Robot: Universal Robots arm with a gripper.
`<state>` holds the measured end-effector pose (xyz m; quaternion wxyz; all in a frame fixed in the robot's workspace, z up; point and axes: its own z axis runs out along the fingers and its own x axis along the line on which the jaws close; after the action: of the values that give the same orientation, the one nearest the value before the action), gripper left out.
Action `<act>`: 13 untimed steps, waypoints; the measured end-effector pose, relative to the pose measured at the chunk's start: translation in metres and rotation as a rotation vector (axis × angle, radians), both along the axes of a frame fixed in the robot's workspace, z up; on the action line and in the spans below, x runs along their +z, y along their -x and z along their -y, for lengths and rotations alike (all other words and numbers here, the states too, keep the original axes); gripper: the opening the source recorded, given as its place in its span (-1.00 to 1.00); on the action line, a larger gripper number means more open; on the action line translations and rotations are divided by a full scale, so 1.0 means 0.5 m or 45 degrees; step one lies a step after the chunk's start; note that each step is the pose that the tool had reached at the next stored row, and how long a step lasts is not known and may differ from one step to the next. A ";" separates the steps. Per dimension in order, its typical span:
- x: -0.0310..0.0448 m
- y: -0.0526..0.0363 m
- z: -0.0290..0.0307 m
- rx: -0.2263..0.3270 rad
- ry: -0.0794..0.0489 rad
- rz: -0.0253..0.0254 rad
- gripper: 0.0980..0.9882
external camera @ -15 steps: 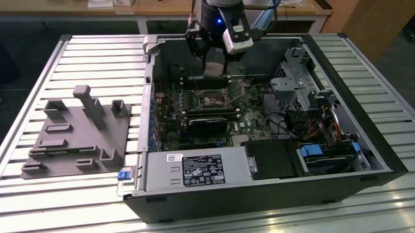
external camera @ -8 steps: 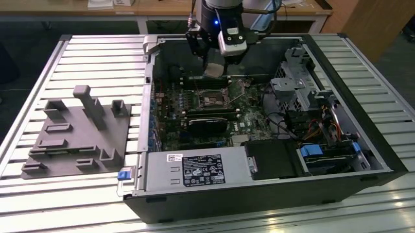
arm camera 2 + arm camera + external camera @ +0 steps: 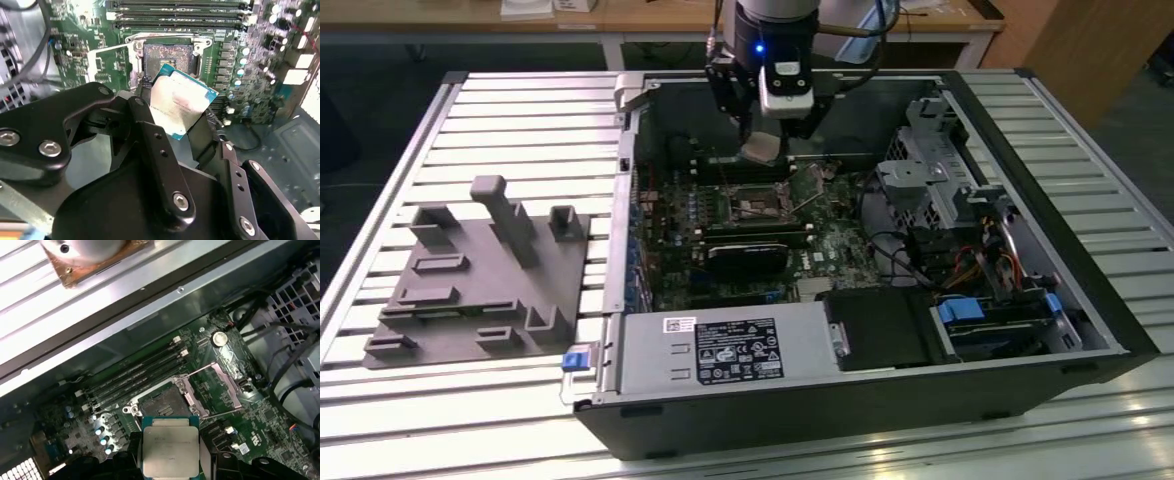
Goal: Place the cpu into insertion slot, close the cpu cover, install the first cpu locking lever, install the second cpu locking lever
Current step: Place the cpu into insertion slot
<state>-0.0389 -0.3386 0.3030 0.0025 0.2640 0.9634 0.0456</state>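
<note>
Green motherboard (image 3: 112,70) behind square, dull-silver, green-rimmed cpu (image 3: 182,102)

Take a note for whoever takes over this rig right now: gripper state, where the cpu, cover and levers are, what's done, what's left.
The gripper is shut on the cpu, which hangs flat above the motherboard, close to the insertion slot.
The insertion slot is open and empty.
The cpu cover is swung open beside the slot.
The locking levers both look unlatched.
Done: the cpu is gripped and over the board.
Left: seating the cpu, closing the cover, both levers.
</note>
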 end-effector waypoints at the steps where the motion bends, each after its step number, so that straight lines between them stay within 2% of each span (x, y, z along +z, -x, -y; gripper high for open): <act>1: -0.001 0.000 0.000 -0.025 0.000 0.0000 0.00; 13: -0.011 0.000 0.000 -0.302 0.000 0.0000 0.00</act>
<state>-0.0389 -0.3386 0.2976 0.0079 0.3761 0.9254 0.0450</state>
